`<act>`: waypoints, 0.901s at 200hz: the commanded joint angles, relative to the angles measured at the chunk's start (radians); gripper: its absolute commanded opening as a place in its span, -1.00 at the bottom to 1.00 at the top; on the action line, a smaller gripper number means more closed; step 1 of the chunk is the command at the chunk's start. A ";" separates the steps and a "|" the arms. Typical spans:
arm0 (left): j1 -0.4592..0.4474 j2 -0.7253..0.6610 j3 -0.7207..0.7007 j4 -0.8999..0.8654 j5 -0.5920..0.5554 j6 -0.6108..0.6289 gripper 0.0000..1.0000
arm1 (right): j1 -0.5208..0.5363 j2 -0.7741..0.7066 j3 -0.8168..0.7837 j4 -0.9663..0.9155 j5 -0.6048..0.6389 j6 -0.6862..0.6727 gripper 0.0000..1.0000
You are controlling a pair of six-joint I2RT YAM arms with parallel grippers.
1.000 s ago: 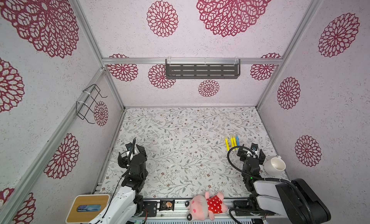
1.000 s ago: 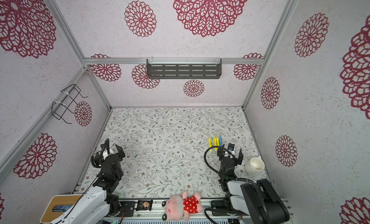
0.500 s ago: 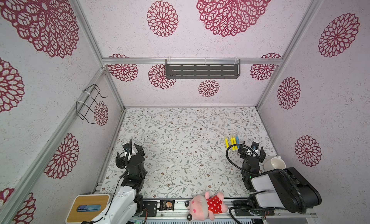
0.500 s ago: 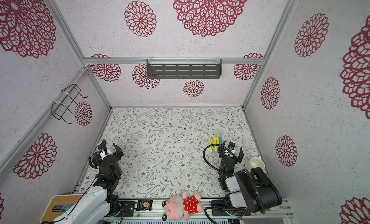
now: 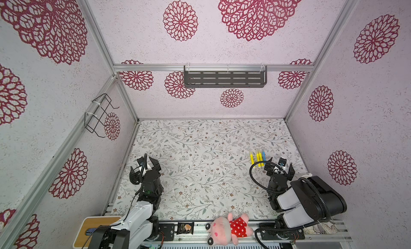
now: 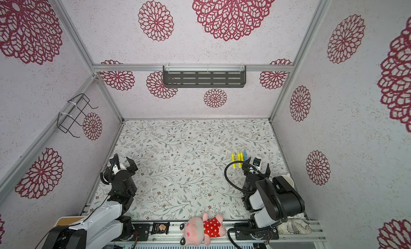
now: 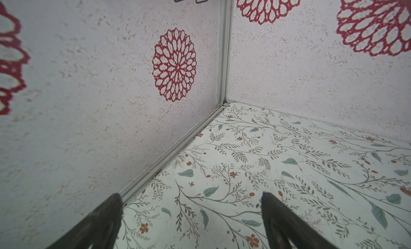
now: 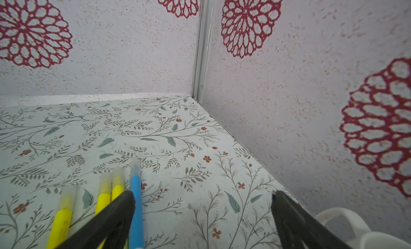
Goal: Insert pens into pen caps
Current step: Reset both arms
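Three yellow and one blue slim plastic pens (image 5: 258,157) lie parallel on the right of the floral table cover (image 5: 200,147). Their long axes run toward the back wall, with translucent whitish caps (image 8: 135,167) on the far ends. The right gripper (image 5: 280,163) sits on their near side, spread wide and empty. The left gripper (image 5: 147,162) is likewise. Since a second ago the pens are unmoved and the right arm (image 5: 311,199) has swung inward.

Both top views are looking steeply down from high over the booth's front edge, facing the back wall and taking in the whole floral table cover (image 5: 200,147) from well away. The left wrist camera is sitting low and close over that cover, facing the rear left corner post (image 7: 223,58). The right wrist camera is facing the rear right corner post (image 8: 201,47), close over the pens (image 8: 136,199); both top views are showing these pens (image 5: 258,157) too.
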 commanded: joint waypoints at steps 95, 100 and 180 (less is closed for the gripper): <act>0.059 0.177 -0.003 0.284 0.069 0.048 0.98 | -0.019 0.017 0.012 0.122 0.013 0.002 0.98; 0.062 0.187 -0.001 0.291 0.073 0.049 0.98 | -0.019 0.018 0.012 0.122 0.010 0.002 0.98; 0.092 0.291 0.035 0.366 0.113 0.063 0.98 | -0.020 0.029 0.021 0.120 -0.041 -0.021 0.98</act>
